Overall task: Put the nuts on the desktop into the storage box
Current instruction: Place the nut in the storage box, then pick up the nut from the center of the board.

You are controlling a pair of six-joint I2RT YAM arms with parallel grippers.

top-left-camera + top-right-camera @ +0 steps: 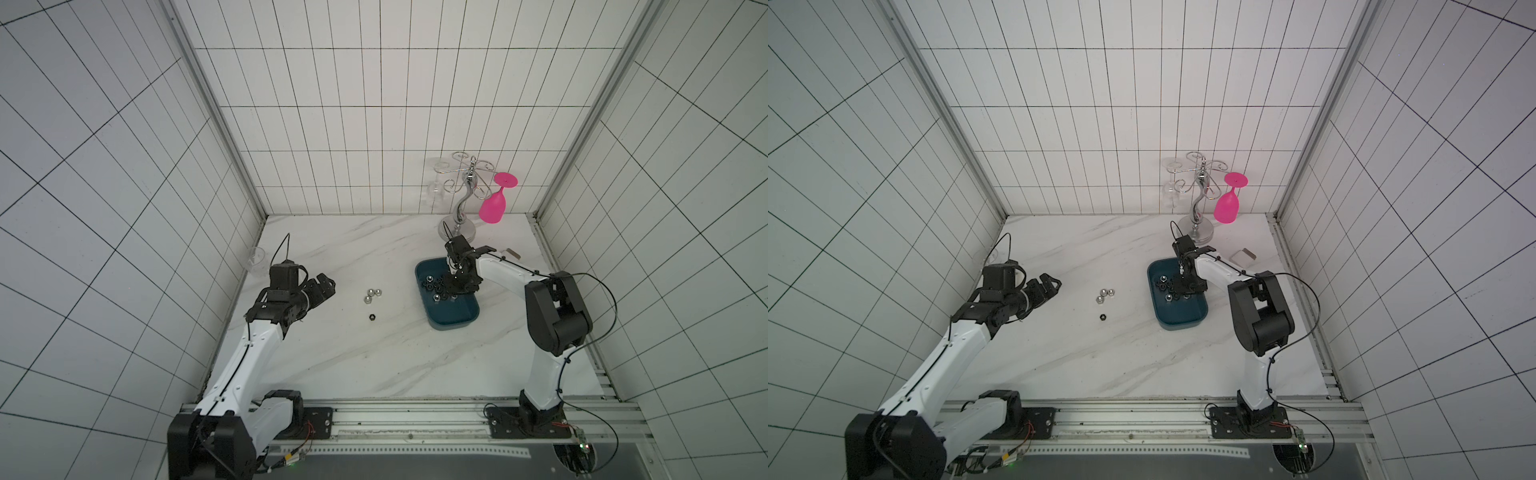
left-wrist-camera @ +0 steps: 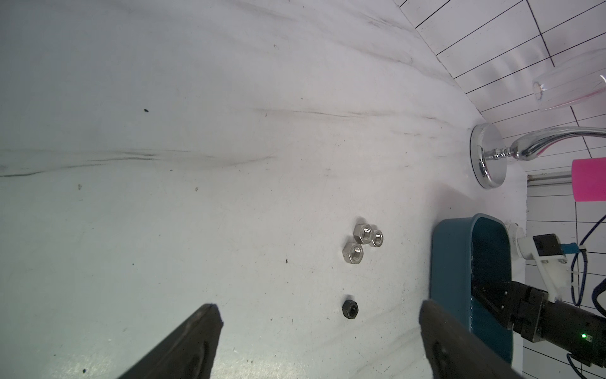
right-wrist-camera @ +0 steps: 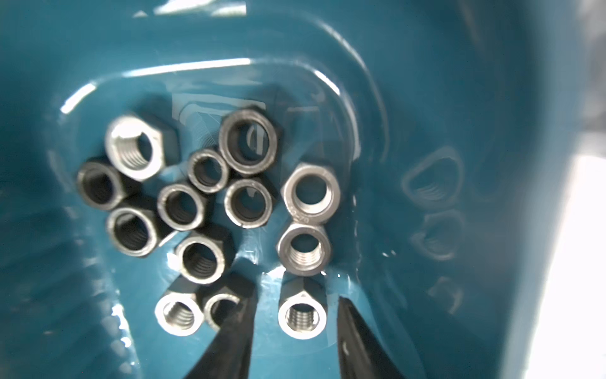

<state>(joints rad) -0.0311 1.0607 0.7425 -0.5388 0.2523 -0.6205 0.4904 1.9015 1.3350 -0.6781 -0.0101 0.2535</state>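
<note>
Right gripper (image 3: 296, 295) sits low inside the storage box (image 1: 453, 322), jaws parted. A silver nut (image 3: 301, 315) lies loose between them with a gap on both sides, so nothing is grasped. A pile of nuts (image 3: 196, 203), black and silver, lies on the box floor beside it. Left gripper (image 2: 319, 305) hovers over the desktop (image 1: 332, 361), jaws wide apart, empty. Three silver nuts (image 1: 372, 294) in a tight cluster and one black nut (image 1: 372, 317) nearby lie on the desktop between the left gripper and the box.
</note>
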